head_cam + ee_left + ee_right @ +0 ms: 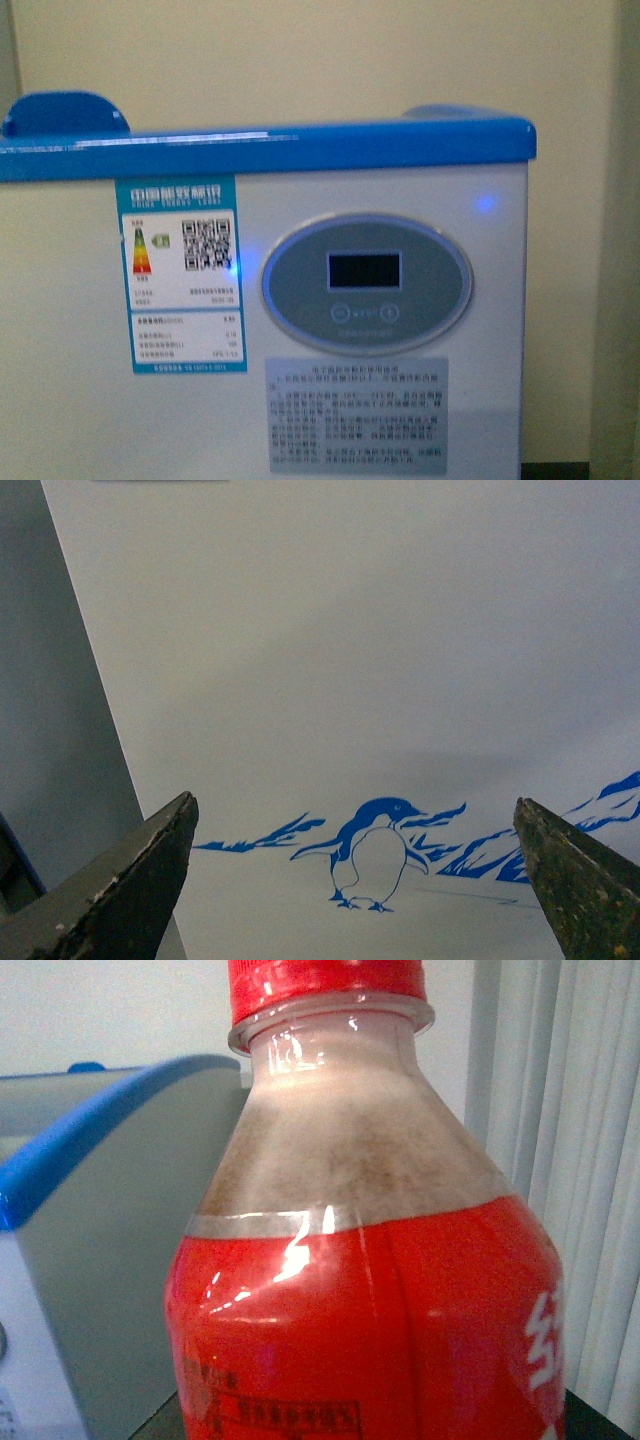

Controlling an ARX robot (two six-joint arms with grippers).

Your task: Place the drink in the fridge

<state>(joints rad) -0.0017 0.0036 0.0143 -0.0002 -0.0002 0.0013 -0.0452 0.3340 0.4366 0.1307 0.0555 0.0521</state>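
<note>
The fridge [270, 330] fills the front view: a white chest cooler with a blue top rim [260, 150], an oval control panel and an energy label. Neither arm shows there. In the left wrist view my left gripper [355, 880] is open and empty, its dark fingertips [130, 880] wide apart, facing the fridge's white side [350, 660] with the blue penguin picture [370, 855]. In the right wrist view the drink [370, 1290] fills the frame: red cap, amber-brown liquid, red label. My right gripper is shut on it; its fingers are hidden. The fridge corner [90, 1220] stands behind the bottle.
A cream wall [320, 50] is behind the fridge. A grey surface [50, 680] lies beside the fridge's side. White curtains [570, 1110] hang behind the bottle. A dark floor strip [555, 470] shows at the fridge's lower right.
</note>
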